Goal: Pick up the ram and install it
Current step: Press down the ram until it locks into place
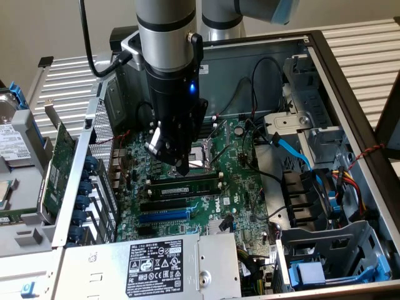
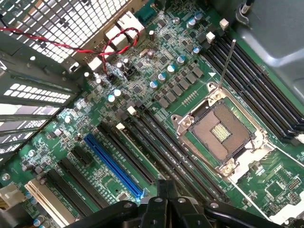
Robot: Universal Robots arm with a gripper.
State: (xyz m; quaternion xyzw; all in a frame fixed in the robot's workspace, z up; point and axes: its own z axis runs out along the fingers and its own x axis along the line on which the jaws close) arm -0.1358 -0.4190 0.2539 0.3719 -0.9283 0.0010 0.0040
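Observation:
The ram [image 1: 187,185] is a long green stick with black chips, standing on edge in a black memory slot on the motherboard [image 1: 244,187], next to the CPU socket [image 1: 205,155]. My gripper [image 1: 182,167] hangs tip-down just above the stick's middle, shut, with nothing between its fingers. I cannot tell whether it touches the stick. In the wrist view the shut fingertips [image 2: 166,189] point down at the row of black memory slots [image 2: 156,142] between the blue slot [image 2: 114,164] and the open CPU socket [image 2: 221,130].
The case walls [image 1: 350,112] ring the board. A power supply [image 1: 156,262] sits at the front and a drive cage with a blue cable [image 1: 294,150] on the exterior view's right. A large green expansion card [image 1: 59,165] and a hard drive [image 1: 12,147] lie outside on the exterior view's left.

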